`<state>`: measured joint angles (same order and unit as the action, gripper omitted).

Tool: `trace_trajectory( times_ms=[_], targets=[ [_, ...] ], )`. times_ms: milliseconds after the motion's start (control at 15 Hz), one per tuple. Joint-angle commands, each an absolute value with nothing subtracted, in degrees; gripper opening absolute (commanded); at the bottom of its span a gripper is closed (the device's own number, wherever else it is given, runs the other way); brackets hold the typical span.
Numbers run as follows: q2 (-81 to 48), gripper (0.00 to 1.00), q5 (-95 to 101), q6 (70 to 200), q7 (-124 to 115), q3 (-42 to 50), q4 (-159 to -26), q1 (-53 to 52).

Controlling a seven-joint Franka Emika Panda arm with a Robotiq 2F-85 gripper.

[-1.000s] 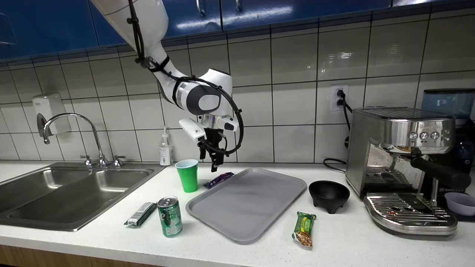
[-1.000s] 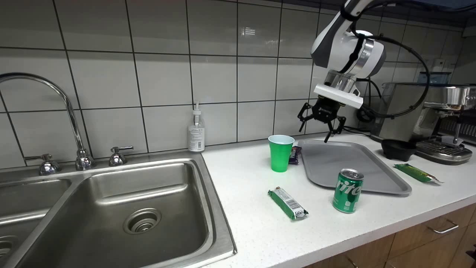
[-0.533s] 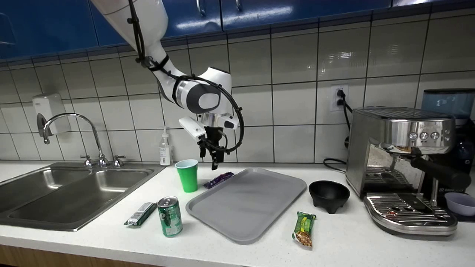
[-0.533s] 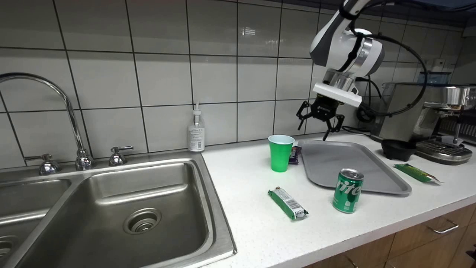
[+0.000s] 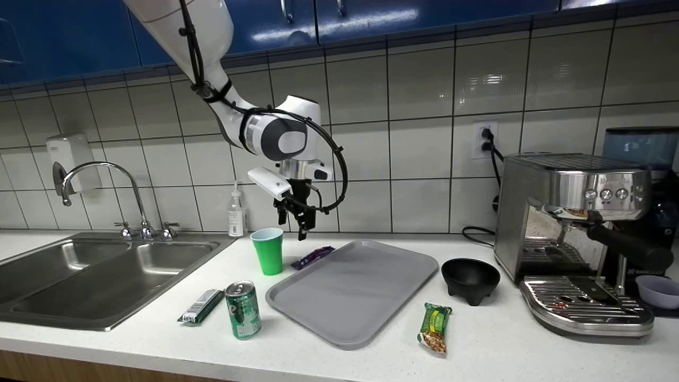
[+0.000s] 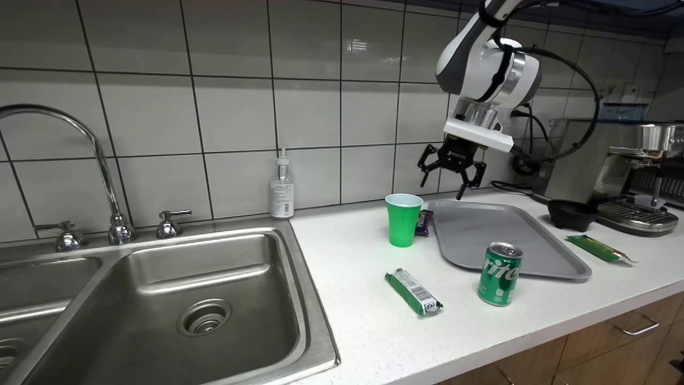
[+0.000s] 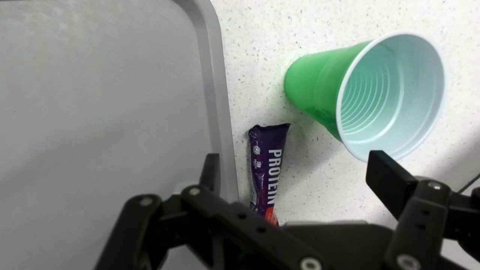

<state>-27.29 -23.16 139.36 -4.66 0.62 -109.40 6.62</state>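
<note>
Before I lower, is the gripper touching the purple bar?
Apart: in an exterior view, wall and counter show between the open gripper and the purple bar below.

From close above, my wrist view looks down past my jointed black fingers (image 7: pixel 390 183) at the flat grey tray (image 7: pixel 112 86) and green plastic cup (image 7: pixel 363 97). In an exterior view, the pale tiled wall (image 5: pixel 419 148) stands nearly square-on, farther off; in an exterior view it slants away, the double steel sink (image 6: pixel 256 299) near. All share tray and cup.
</note>
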Motion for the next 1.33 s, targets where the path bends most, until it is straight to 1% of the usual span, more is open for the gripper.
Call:
trace_trajectory(
  times_ms=[0, 1067, 1133, 1200, 1267],
  targets=[
    [-28.39, 1.00, -20.65, 138.33, -3.50, 0.05, -107.40, 6.04],
    [-34.87, 1.00, -17.55, 137.84, -2.76, -1.13, -102.01, 4.88],
    [-35.04, 0.75, -17.85, 138.06, -2.16, -1.43, -101.96, 5.10],
    [-35.21, 0.74, -17.76, 138.17, -1.93, -1.44, -101.85, 5.07],
    [-35.36, 0.68, -17.75, 138.20, -1.69, -1.50, -101.73, 5.08]
  ],
)
